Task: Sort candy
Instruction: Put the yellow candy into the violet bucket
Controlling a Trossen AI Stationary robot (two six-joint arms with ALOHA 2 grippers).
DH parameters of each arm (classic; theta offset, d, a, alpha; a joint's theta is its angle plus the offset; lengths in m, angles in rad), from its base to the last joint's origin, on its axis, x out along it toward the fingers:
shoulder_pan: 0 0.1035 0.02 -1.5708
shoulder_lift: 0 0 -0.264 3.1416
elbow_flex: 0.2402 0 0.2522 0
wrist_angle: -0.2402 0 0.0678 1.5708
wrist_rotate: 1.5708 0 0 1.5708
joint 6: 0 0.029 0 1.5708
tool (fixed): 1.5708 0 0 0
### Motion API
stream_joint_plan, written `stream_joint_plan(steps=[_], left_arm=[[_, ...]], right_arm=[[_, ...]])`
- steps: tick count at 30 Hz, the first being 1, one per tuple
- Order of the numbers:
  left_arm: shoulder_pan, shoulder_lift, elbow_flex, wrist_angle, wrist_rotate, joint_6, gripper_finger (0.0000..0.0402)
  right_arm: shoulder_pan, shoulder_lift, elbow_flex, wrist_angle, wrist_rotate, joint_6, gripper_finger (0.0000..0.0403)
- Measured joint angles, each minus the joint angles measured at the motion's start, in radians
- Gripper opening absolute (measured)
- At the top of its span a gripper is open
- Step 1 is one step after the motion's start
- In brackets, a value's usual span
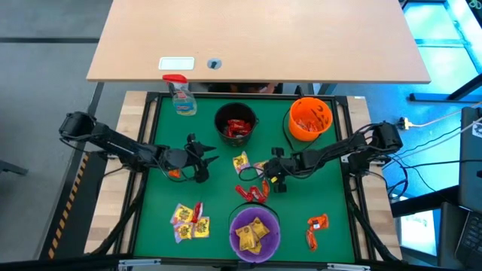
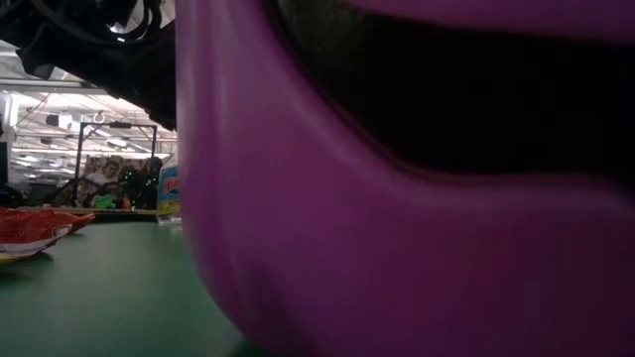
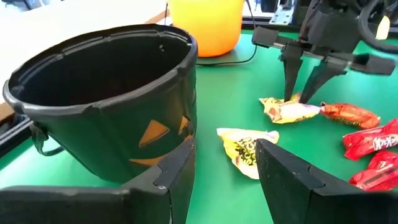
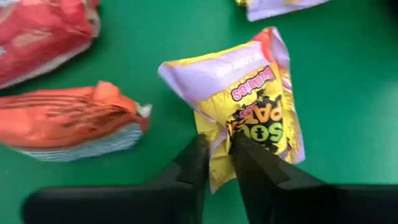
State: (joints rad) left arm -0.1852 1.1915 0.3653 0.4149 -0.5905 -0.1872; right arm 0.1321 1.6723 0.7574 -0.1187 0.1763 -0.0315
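Observation:
My right gripper [image 1: 266,172] is at the middle of the green mat, shut on a yellow and purple candy packet [image 4: 249,93]. It also shows in the left wrist view [image 3: 303,93]. An orange packet [image 4: 68,121] and a red packet [image 4: 43,31] lie beside it. My left gripper [image 1: 205,159] is open and empty just near of the black bowl [image 3: 106,93]. A yellow packet [image 3: 245,149] lies flat on the mat ahead of its fingers. Red packets [image 1: 252,192] lie near the purple bowl [image 1: 254,232]. My right gripper pinches the yellow and purple packet by one edge [image 4: 217,134] between its two fingers. The fingers [image 3: 291,78] come from above, pointing down. The packet lies about flat at the mat. It is not lifted clear.
The black bowl [image 1: 236,124] holds red packets, the orange bowl [image 1: 310,118] orange ones, the purple bowl yellow ones. A spray bottle [image 1: 181,94] stands at the far left. Yellow packets [image 1: 188,220] lie near left, orange ones [image 1: 316,229] near right. The purple bowl [image 2: 397,198] fills the low view.

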Motion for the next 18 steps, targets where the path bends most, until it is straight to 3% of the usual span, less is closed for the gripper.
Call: stream_joint_plan(steps=[6, 12, 18], left_arm=[[-0.009, 0.0, 0.0, 0.0, 0.008, -0.043, 0.0157], [-0.046, 0.0, 0.0, 0.016, 0.009, -0.048, 0.0157], [-0.08, 0.0, 0.0, 0.061, 0.008, -0.048, 0.0157]], right_arm=[[-0.001, -0.023, 0.0, -0.052, 0.022, 0.019, 0.0007], [-0.001, -0.117, 0.076, -0.238, 0.106, 0.053, 0.0016], [0.039, -0.228, 0.142, -0.301, 0.082, 0.053, 0.0004]])
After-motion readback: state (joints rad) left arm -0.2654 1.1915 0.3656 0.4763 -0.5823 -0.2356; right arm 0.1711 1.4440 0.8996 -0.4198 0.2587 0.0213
